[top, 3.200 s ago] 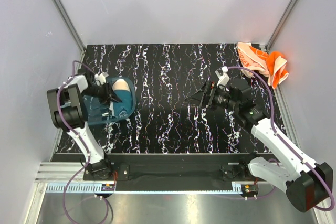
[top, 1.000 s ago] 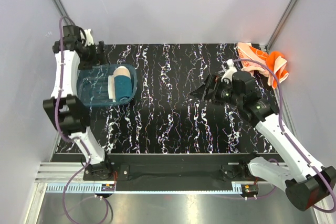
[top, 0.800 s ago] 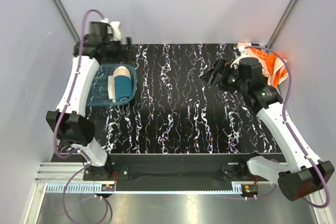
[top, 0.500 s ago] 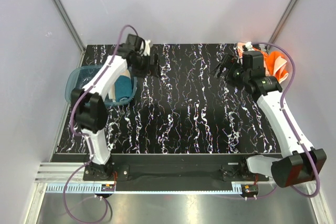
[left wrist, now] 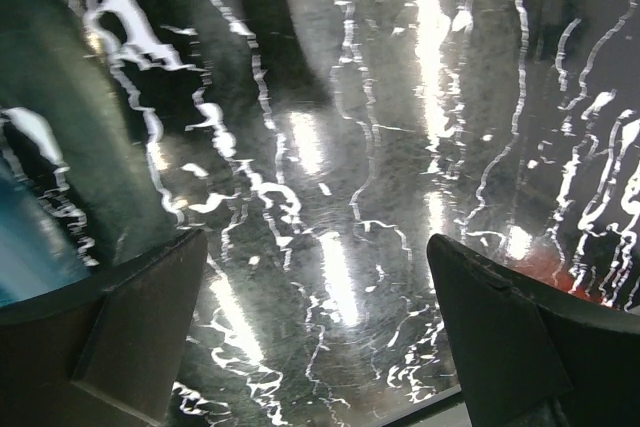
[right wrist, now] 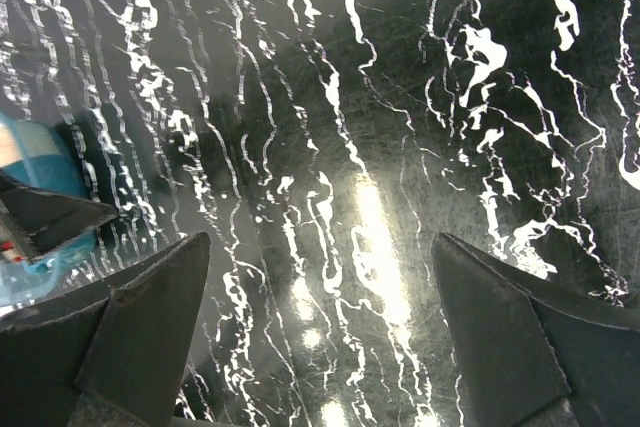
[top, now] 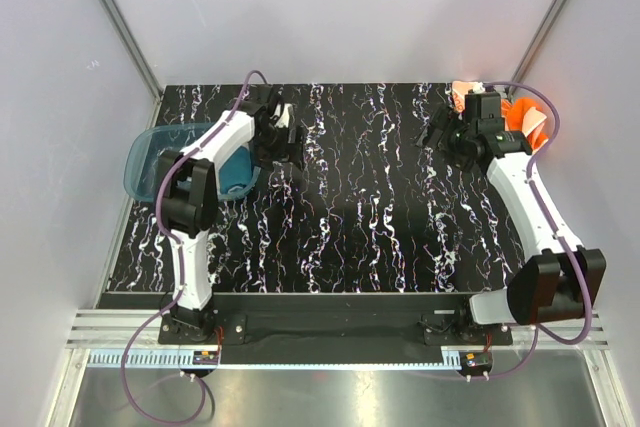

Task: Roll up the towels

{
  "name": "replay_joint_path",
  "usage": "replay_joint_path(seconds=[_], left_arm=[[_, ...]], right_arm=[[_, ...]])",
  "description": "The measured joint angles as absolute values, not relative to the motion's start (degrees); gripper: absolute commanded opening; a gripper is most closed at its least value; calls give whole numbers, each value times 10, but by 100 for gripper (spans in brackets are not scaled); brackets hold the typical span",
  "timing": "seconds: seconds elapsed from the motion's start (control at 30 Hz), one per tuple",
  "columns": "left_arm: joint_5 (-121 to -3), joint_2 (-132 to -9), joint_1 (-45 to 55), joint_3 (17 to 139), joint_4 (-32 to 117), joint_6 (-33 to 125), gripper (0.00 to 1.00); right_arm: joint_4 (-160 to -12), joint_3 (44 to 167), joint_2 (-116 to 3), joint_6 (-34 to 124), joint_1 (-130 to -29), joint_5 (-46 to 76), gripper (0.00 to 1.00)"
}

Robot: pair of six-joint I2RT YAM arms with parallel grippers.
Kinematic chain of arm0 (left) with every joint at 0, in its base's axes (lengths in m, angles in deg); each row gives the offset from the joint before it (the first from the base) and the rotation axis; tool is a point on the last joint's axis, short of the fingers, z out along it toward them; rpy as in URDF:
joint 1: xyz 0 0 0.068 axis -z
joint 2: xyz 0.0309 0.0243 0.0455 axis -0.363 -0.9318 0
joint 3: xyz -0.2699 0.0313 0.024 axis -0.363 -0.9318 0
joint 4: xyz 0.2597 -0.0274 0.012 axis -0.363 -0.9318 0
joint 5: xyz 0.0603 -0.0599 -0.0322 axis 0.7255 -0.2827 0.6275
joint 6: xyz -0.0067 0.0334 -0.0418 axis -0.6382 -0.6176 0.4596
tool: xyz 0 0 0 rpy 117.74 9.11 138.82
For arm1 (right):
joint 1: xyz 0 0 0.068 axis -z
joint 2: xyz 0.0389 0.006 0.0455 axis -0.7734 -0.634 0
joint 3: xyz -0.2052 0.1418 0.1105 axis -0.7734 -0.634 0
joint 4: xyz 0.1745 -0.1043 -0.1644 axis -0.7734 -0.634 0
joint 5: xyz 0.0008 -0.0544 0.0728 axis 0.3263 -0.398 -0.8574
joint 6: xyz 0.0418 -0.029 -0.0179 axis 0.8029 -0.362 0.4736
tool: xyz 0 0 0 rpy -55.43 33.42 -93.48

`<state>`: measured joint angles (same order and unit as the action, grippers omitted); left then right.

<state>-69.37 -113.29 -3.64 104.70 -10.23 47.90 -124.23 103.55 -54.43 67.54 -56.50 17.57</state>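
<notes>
A rolled teal-blue towel lies in the translucent blue tray at the left. The left arm crosses over part of it. My left gripper hangs open just right of the tray, above bare table. The left wrist view shows its open gripper with only marble between the fingers. A crumpled orange towel lies in the far right corner, partly behind the right wrist. My right gripper stands open just left of that towel. In the right wrist view the gripper holds nothing, and the teal towel shows at the left edge.
The black marble-patterned table is boxed in by pale walls at the back and both sides. Metal posts rise at the two far corners. The tray's wall shows at the left edge of the left wrist view.
The left arm has swung from the far left corner across the tray to its right side. The tray has shifted a little toward the back. The right gripper has moved back toward the orange towel.
</notes>
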Motion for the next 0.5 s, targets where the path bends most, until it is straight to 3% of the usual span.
replay_joint_path(seconds=[0.5], left_arm=[[-671,-1112,-56,1031,-116,465,99]], right_arm=[[-1306,1219,-759,639,-501,307,100]])
